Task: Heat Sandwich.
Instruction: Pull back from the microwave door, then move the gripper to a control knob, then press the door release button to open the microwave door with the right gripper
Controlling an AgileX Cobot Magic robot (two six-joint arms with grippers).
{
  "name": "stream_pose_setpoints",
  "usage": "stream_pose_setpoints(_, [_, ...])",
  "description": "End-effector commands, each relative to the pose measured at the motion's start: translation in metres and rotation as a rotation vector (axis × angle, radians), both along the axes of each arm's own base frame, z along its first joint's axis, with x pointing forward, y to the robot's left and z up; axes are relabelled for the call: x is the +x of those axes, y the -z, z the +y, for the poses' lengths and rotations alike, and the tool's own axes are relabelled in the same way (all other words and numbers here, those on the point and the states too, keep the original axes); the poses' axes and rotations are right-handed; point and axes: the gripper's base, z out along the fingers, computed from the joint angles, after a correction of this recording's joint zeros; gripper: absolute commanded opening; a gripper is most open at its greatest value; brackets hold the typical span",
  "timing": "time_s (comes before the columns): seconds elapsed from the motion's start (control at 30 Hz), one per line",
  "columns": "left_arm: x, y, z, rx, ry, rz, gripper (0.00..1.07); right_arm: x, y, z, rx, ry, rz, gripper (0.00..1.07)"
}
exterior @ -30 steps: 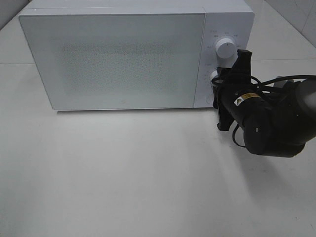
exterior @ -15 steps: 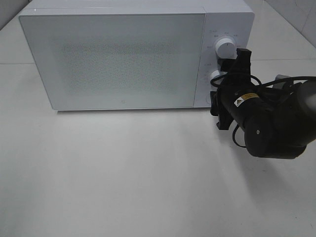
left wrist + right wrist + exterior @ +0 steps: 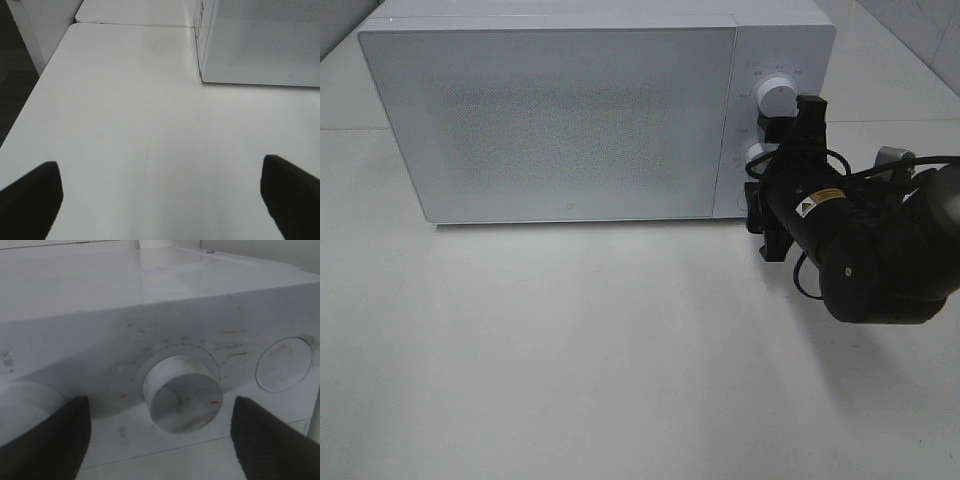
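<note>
The sandwich is out of view; the white microwave (image 3: 560, 120) stands with its door closed. My right gripper (image 3: 767, 165) is at the control panel, open, its fingers on either side of the lower knob (image 3: 757, 155) without touching it. In the right wrist view that knob (image 3: 182, 400) sits between the two dark fingers (image 3: 45, 440), with a gap on each side. My left gripper (image 3: 160, 195) is open over bare table, with the microwave's corner (image 3: 260, 40) ahead of it.
The upper knob (image 3: 776, 97) sits just above the right gripper. A round button (image 3: 283, 364) lies beside the lower knob. The white table (image 3: 570, 350) spreads in front of the microwave; its edge (image 3: 35, 95) drops to dark floor.
The right gripper's jaws have spread apart around the lower knob and the arm has drawn slightly back. The microwave door stays closed.
</note>
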Motion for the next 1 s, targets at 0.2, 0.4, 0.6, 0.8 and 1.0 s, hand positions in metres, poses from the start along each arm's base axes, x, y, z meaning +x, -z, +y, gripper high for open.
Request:
stream_pose_setpoints(0.2, [-0.004, 0.000, -0.001, -0.006, 0.002, -0.033, 1.01, -0.021, -0.016, -0.010, -0.033, -0.040, -0.094, 0.76])
stream_pose_setpoints(0.4, [-0.004, 0.000, -0.001, -0.006, 0.002, -0.033, 1.01, -0.037, -0.020, -0.015, -0.044, -0.069, -0.063, 0.76])
stream_pose_setpoints(0.6, [-0.004, 0.000, -0.001, -0.006, 0.002, -0.033, 1.01, -0.055, -0.024, -0.021, -0.058, -0.104, 0.007, 0.76])
stream_pose_setpoints(0.8, [-0.004, 0.000, -0.001, -0.006, 0.002, -0.033, 1.01, -0.071, -0.031, -0.023, -0.118, -0.179, 0.092, 0.76])
stream_pose_setpoints(1.0, [-0.004, 0.000, -0.001, -0.006, 0.002, -0.033, 1.01, -0.081, -0.034, -0.023, -0.257, -0.261, 0.205, 0.76])
